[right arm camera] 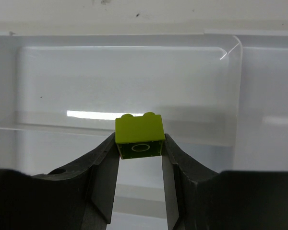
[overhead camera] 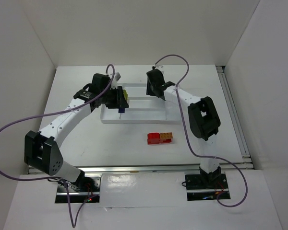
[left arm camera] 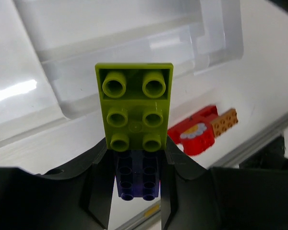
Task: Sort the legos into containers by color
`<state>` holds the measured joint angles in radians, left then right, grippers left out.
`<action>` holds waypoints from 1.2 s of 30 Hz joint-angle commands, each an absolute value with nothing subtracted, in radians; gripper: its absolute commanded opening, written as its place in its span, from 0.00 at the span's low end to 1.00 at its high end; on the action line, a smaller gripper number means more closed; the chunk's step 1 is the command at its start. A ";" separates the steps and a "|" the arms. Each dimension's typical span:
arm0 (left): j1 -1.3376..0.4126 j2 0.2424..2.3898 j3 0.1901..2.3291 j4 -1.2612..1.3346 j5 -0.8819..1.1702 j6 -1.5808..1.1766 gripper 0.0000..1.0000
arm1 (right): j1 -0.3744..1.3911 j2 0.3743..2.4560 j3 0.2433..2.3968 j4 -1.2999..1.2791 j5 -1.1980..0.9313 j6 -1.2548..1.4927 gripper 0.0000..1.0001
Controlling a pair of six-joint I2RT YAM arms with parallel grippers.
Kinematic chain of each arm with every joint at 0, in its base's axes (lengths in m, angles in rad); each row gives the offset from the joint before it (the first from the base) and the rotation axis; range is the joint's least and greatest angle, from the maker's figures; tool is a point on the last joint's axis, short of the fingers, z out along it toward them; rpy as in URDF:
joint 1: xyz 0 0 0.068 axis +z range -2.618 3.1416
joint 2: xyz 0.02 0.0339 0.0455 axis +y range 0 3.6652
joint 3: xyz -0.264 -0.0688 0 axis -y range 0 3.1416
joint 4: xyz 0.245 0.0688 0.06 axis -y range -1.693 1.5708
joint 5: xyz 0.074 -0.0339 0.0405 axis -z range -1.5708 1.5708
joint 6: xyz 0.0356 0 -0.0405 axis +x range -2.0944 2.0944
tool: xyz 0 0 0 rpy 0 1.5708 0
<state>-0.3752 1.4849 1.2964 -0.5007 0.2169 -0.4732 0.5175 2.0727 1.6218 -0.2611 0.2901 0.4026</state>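
My left gripper [overhead camera: 121, 99] [left arm camera: 137, 143] is shut on a purple brick [left arm camera: 137, 175] snapped to a longer lime green brick [left arm camera: 134, 108] that sticks out past the fingertips. It holds them over the left end of the white divided tray [overhead camera: 144, 111] [left arm camera: 134, 43]. My right gripper [overhead camera: 156, 90] [right arm camera: 139, 143] is shut on a small lime green brick [right arm camera: 139, 134] and holds it above a tray compartment [right arm camera: 129, 76] at the tray's far side. A red brick [overhead camera: 153, 138] [left arm camera: 197, 135] joined to an orange brick [overhead camera: 166, 136] [left arm camera: 224, 122] lies on the table in front of the tray.
White walls enclose the table on the left, back and right. A metal rail [overhead camera: 158, 167] runs along the near edge by the arm bases. Purple cables loop off both arms.
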 commanded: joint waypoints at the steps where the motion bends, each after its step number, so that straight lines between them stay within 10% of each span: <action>1: -0.330 1.422 1.241 -0.411 0.454 -0.394 0.00 | 0.499 2.101 1.696 -0.265 0.278 0.405 0.18; 12: -0.276 1.356 1.161 -0.329 0.759 -0.348 0.00 | 0.469 2.131 1.740 -0.265 0.250 0.393 0.81; 20: -0.244 1.344 1.101 -0.173 0.983 -0.388 0.00 | 0.332 1.696 1.387 -0.029 -0.239 0.385 0.70; 27: -0.233 1.344 1.101 -0.143 1.092 -0.368 0.00 | 0.213 1.442 1.043 0.308 -0.836 0.468 0.98; 36: -0.233 1.364 1.101 -0.086 1.132 -0.414 0.00 | 0.320 1.431 0.989 0.488 -1.012 0.557 0.99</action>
